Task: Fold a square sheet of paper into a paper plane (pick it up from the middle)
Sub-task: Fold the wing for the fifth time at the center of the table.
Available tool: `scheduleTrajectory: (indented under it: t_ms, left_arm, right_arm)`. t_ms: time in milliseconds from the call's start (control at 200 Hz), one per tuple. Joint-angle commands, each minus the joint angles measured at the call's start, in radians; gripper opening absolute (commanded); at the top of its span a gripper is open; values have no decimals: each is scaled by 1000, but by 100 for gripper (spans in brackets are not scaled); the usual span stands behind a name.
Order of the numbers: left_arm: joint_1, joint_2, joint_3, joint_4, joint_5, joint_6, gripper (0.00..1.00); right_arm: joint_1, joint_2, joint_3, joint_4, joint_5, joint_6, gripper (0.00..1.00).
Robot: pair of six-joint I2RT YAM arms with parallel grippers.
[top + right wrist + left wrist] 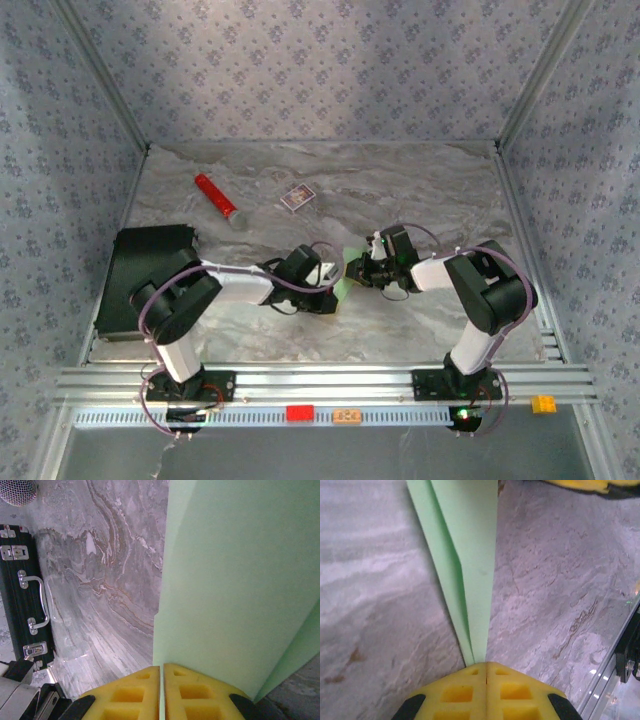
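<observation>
One folded green paper (345, 287), two arms: at the middle of the grey marbled tabletop (420, 190), the left fingers (455, 692) are clenched on the narrow pointed end of the single pale green sheet, its layered folds running away from them in the left wrist view. The right fingers (130, 695) are pressed together on the edge of a broad flat panel of the same paper (240, 580), which hangs between the two wrists. Three other things share the tabletop: one red cylinder (215, 197) and one small card box (297, 198) lie well apart from the paper toward the far side, and one black case (145, 280) with metal latches sits at the left edge.
</observation>
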Motion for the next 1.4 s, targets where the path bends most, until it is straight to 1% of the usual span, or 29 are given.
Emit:
scheduleTrajectory:
  t_ms: [0, 235, 365, 485, 625, 790, 904, 994, 1114, 1279, 1394]
  left_arm:
    - [-23, -29, -43, -118, -5, 23, 0]
    - [-27, -125, -22, -100, -50, 17, 0]
    - [-18, -125, 24, -76, -49, 11, 0]
    - [4, -77, 70, -21, -21, -15, 0]
    - [20, -6, 123, 38, -23, -43, 0]
    - [28, 91, 204, 31, -55, -42, 0]
    - [41, 144, 224, 24, -82, -40, 0]
    - [41, 167, 225, 0, -83, -36, 0]
    - [39, 162, 188, -38, -121, -26, 0]
    - [27, 158, 143, -82, -112, -2, 0]
    - [27, 135, 91, -63, -77, 7, 0]
  right_arm:
    - [6, 48, -23, -115, 96, -8, 13]
    - [8, 47, -22, -113, 95, -4, 13]
    - [8, 49, -20, -111, 94, -1, 13]
    - [9, 50, -20, -111, 90, 0, 13]
    - [10, 48, -22, -111, 91, -1, 13]
    - [9, 50, -20, -104, 86, 4, 13]
    - [10, 47, -25, -99, 88, 7, 13]
    - [9, 47, -26, -97, 84, 8, 14]
    - [9, 43, -31, -91, 84, 10, 14]
    - [9, 26, -25, -80, 71, 15, 15]
    - [-2, -28, -10, -129, 73, -9, 15]
